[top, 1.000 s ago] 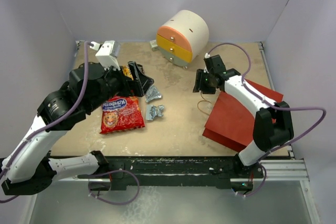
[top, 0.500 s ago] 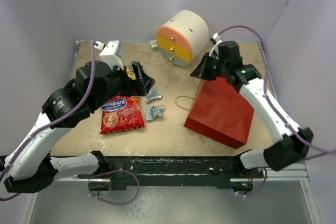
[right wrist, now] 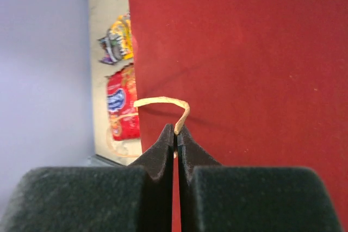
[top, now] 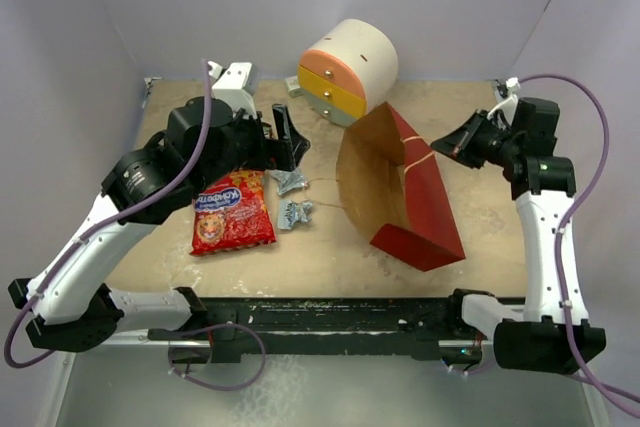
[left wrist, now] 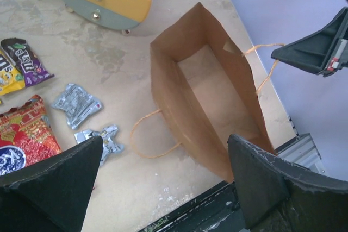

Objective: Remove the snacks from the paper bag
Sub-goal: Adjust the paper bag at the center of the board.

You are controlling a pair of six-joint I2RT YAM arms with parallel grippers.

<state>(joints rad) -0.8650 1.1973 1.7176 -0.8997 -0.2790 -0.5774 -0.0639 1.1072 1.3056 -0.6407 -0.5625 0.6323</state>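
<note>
On the beige table (top: 330, 247), tall paper bag (top: 372, 172) in the right half, just in front of the round white cabinet (top: 350, 62) with orange and yellow drawers. Bag tilted, mouth turned up and toward the left side, brown inside open to view, red outside facing the right arm.

Left of the bag, well apart from it, large red crisp packet (top: 232, 212) lying flat.

Over the snacks, left gripper (top: 288, 137) hovering with fingers spread wide, holding nothing.

Near the right edge, right gripper (right wrist: 175, 130) with fingers pressed together, pinching 1 thin string handle (right wrist: 163, 101) of the bag.

Behind the crisp packet, small yellow and purple candy packets (left wrist: 24, 61) side by side.

Between crisp packet and bag, 2 crinkly silver foil packets (left wrist: 76, 104), near each other.

Other handle (left wrist: 142, 139) sticking out loose above the table beside the bag.
</note>
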